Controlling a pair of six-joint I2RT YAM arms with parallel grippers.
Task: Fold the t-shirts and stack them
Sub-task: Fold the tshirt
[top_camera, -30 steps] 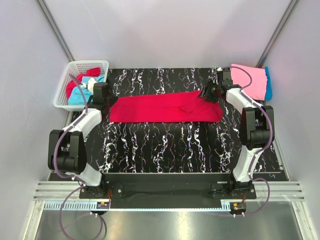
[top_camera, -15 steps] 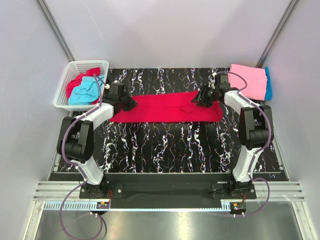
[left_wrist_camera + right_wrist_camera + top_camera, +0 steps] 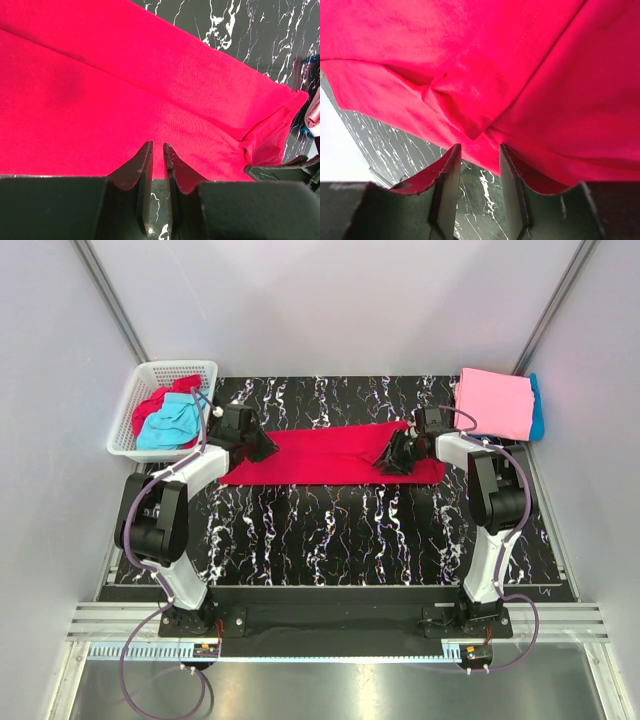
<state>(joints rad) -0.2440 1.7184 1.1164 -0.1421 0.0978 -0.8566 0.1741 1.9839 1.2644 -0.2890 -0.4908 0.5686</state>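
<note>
Top external view: 1 crimson t-shirt [image 3: 320, 455] lies flat across the bench [image 3: 330, 530], judged light, soft and limp, best pinched at its end hems; right gripper [image 3: 477, 150] is open over 1 edge, left gripper [image 3: 156, 150] nearly closed, hold on cloth indeterminate.

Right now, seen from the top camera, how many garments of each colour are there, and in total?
Crimson red: 2, flat red t-shirt, red garment in the white basket
Turquoise blue: 2, turquoise garment in the basket, turquoise cloth under the pink
Pink: 1, folded pink t-shirt
Total: 5
</note>
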